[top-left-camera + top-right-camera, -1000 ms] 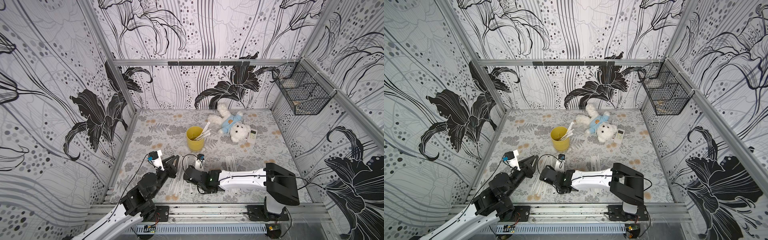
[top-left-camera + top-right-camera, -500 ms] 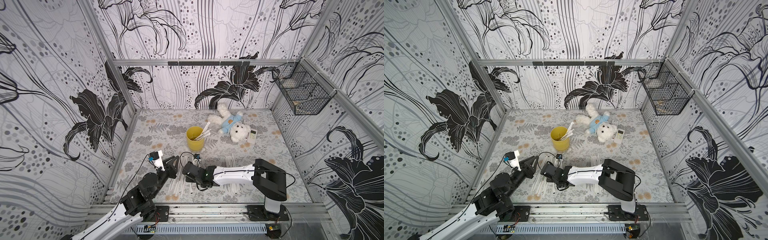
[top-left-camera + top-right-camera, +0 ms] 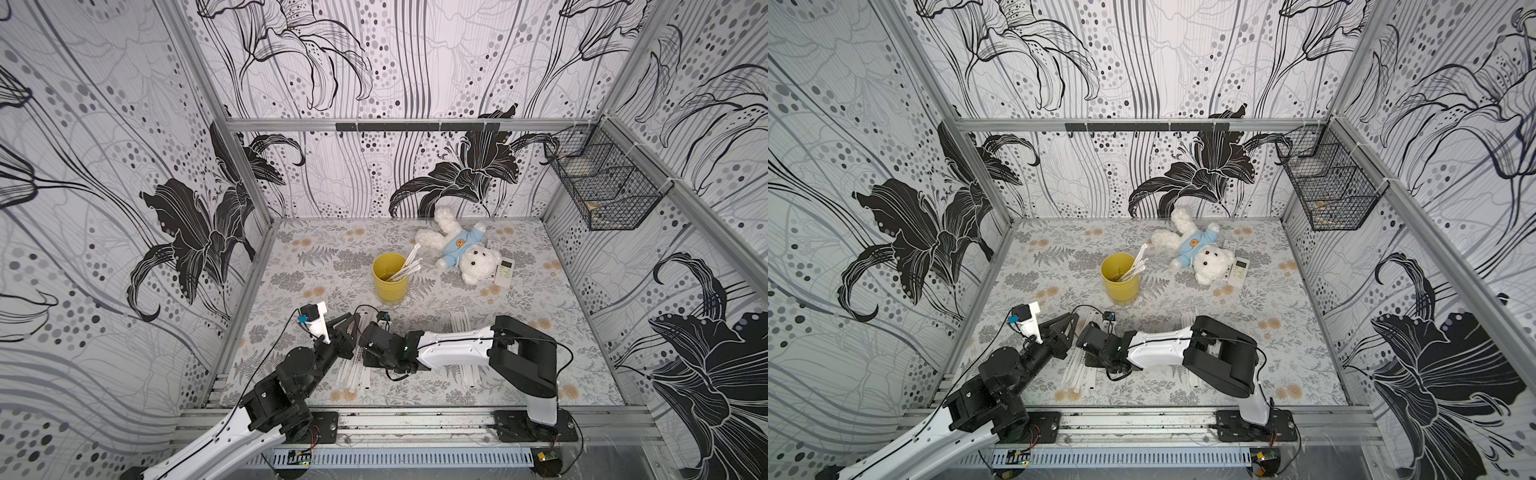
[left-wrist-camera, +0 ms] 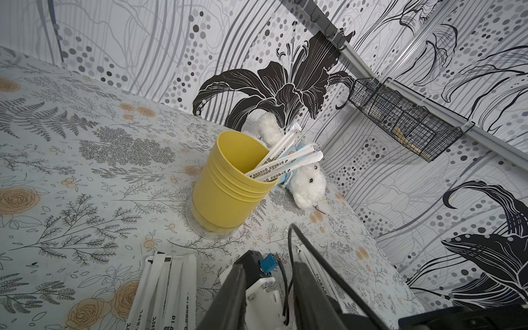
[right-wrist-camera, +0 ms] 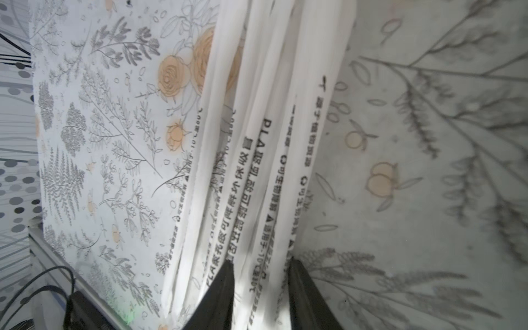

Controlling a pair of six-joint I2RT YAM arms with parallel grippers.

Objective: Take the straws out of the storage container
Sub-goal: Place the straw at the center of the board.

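Glossy wallpaper [image 3: 415, 62] of black lilies, grey dots and wavy lines lines the aluminium-framed cell I am driving from afar. The table [image 3: 532, 316] wears a matte cloth printed with grey ferns and peach roses.

The right arm [image 3: 453, 353], a smooth white shell between boxy black joints, lies low across the near edge. Beside it, the black left arm [image 3: 291, 374] reaches in from the near corner. A black wire-mesh basket [image 3: 602, 187] hangs on the side rail.

A fluffy white teddy [image 3: 469, 253] in a pale blue shirt sprawls near the back wall. The storage container [image 3: 390, 286], a mustard-yellow plastic cylinder with shallow ridges under its rim, stands upright mid-table, just beside the teddy.

The left gripper [image 4: 268, 268] hangs well above the table with its dark fingers spread moderately and nothing between them; it faces the container from well apart. The right gripper [image 5: 260, 268] points down at the cloth, its fingers parted. Paper wrappers fill the gap between them, and I cannot tell whether it pinches them or merely straddles them.

A few straws [image 4: 285, 160], flat white paper sleeves with dark lettering, lean out of the container toward the teddy. The laid-out straws [image 3: 355, 376] lie side by side on the cloth at the near edge, under the right gripper. More show beyond the right arm.

A small white remote [image 3: 505, 272] lies touching the teddy's head.
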